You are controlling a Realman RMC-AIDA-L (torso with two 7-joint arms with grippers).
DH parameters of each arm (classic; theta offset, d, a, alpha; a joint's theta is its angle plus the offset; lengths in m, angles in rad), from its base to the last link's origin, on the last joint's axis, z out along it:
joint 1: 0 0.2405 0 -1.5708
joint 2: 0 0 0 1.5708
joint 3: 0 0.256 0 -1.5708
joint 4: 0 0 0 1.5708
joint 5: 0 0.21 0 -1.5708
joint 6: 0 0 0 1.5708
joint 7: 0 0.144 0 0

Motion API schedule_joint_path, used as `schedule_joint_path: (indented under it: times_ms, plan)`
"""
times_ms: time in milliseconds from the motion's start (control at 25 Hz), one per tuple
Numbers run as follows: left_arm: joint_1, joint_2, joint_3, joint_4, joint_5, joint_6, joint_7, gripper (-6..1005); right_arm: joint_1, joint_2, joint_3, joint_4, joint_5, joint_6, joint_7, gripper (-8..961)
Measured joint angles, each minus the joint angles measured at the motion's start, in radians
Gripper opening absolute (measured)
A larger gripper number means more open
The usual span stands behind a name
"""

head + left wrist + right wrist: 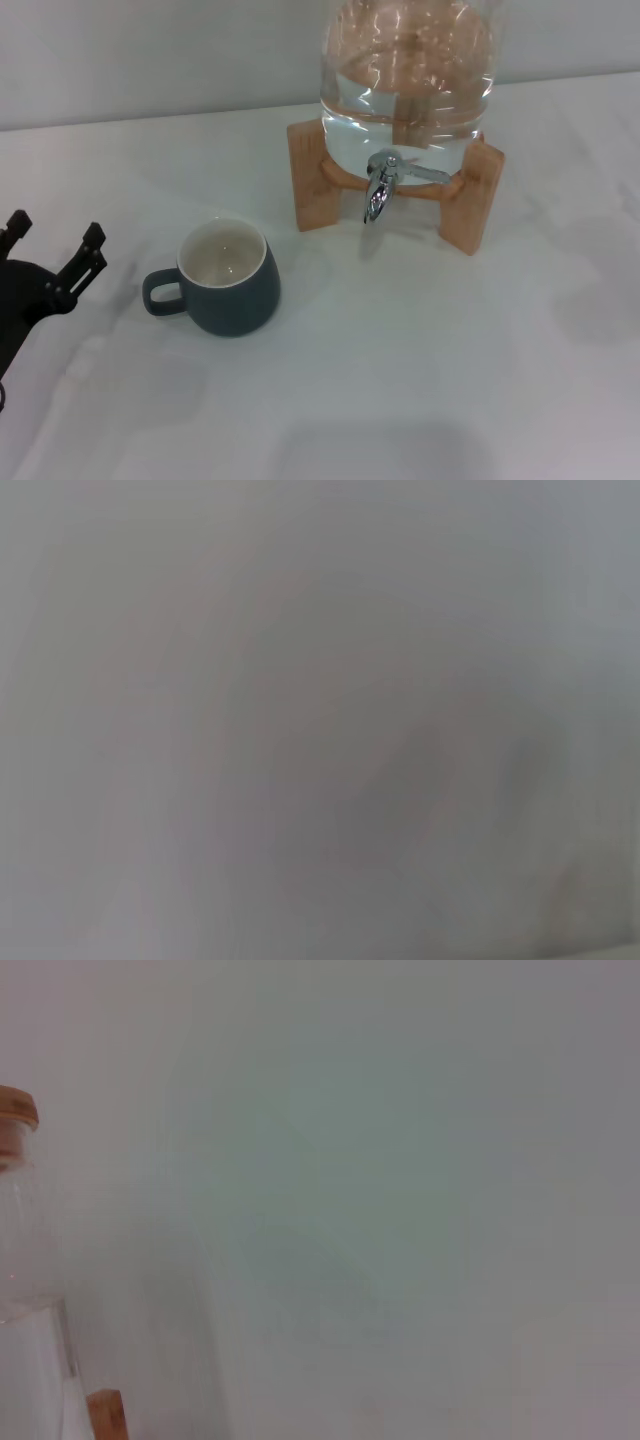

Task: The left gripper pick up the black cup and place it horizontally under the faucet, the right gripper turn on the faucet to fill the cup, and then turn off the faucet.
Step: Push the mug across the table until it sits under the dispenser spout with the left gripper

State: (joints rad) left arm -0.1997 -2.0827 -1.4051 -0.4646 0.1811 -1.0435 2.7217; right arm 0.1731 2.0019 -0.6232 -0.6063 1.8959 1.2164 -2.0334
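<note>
Head view: the black cup [229, 279] stands upright on the white table [420, 380], its cream inside showing and its loop handle turned toward the robot's left. It sits in front of and to the left of the faucet [381, 190], well apart from it. The chrome faucet juts from a clear glass jar [408, 70], part full of water, that rests on a wooden stand [318, 175]. The left gripper [55, 243] is at the table's left edge, near the cup's handle but not touching it; its two fingers are spread apart and hold nothing.

Left wrist view: only a blurred grey surface shows.

Right wrist view: the jar's side and a wooden lid [16, 1120] show at one edge against a pale wall. The right gripper is not seen.
</note>
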Motion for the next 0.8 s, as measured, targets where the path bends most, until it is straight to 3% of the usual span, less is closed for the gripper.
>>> schedule_joint_path:
  times_ms: [400,800]
  plan:
    - [0.075,-0.001,-0.026,-0.013,-0.006,-0.134,0.035,894,-0.006,-0.002,0.016,0.000,-0.004,-0.001,-0.001,849]
    - [0.111,-0.006,-0.023,0.033,-0.003,-0.174,0.060,893,0.000,-0.003,0.016,0.000,-0.007,-0.011,-0.001,849]
